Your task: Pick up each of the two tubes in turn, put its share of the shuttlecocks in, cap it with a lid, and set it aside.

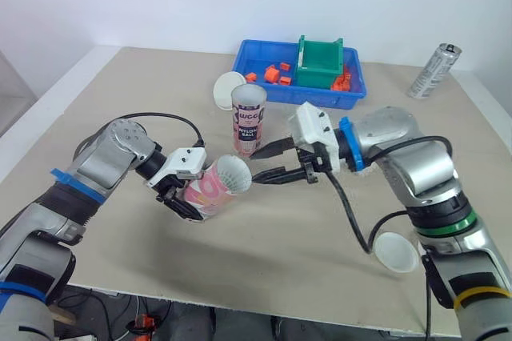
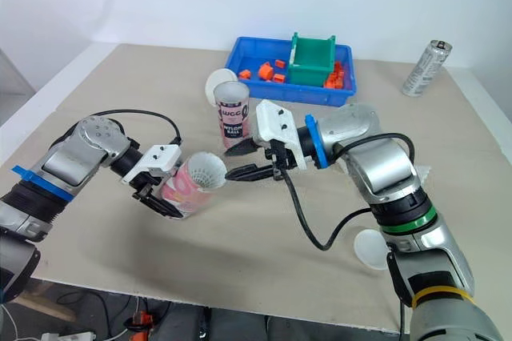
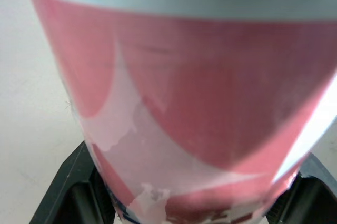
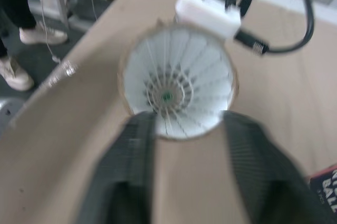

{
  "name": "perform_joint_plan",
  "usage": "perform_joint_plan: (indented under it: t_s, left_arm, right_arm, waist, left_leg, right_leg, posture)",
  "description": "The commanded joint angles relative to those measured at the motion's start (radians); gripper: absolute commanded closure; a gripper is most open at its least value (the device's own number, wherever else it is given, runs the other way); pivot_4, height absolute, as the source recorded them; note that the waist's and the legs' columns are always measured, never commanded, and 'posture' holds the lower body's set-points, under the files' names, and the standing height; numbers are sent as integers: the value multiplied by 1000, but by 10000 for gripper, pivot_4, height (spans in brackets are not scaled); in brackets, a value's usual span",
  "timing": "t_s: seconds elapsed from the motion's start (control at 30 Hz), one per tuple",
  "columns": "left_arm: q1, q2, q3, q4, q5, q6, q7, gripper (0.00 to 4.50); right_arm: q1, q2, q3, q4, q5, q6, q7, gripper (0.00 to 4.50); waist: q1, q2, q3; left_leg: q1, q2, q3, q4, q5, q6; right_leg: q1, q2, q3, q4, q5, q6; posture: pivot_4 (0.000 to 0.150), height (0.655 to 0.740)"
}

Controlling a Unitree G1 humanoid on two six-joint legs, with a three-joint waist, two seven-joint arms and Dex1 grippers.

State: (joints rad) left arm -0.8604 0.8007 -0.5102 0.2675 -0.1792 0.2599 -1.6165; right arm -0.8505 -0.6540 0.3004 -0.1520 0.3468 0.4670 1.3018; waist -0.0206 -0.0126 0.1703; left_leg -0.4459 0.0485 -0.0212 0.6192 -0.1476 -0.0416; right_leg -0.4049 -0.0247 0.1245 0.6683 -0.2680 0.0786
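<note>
- Loading looks under way: the pink tube (image 1: 216, 186) hangs tilted over the near middle of the table, with a white shuttlecock (image 4: 176, 84) showing inside its open mouth.
- Capping is still to do for both: one lid (image 1: 228, 89) leans by the blue bin (image 1: 320, 98), the other lid (image 1: 398, 251) lies near right, and the second tube (image 1: 249, 123) stands upright just beyond.
- The left gripper (image 1: 181, 197) pinches the pink tube.
- The right gripper (image 1: 258, 166) is partly open and empty, tips at the tube's mouth.
</note>
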Motion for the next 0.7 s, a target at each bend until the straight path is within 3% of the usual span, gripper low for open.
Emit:
perform_joint_plan:
  t_s: [0.03, 0.37, 0.7]
  left_arm:
    - [-2, -16, -12, 23, 26, -14, 2, 14114]
    - [-43, -35, -33, 62, 28, -40, 2, 14114]
    - [-37, -46, -22, 65, 31, -39, 2, 14114]
  right_arm:
    - [-56, -16, 13, -16, -40, -65, 44, 44437]
    - [-177, 45, 117, 11, -126, -97, 97, 44437]
    - [-252, 187, 297, 197, -316, -199, 106, 44437]
  waist:
    - [0, 0, 0]
    - [0, 0, 0]
    - [-2, 0, 0]
  left_leg:
    - [0, 0, 0, 0, 0, 0]
    - [-1, 0, 0, 0, 0, 0]
    - [-2, 0, 0, -1, 0, 0]
  right_leg:
    - [0, 0, 0, 0, 0, 0]
    - [-1, 0, 0, 0, 0, 0]
    - [-2, 1, -1, 2, -1, 0]
  posture:
    - [1500, 7275]
    - [1500, 7275]
    - [1500, 7275]
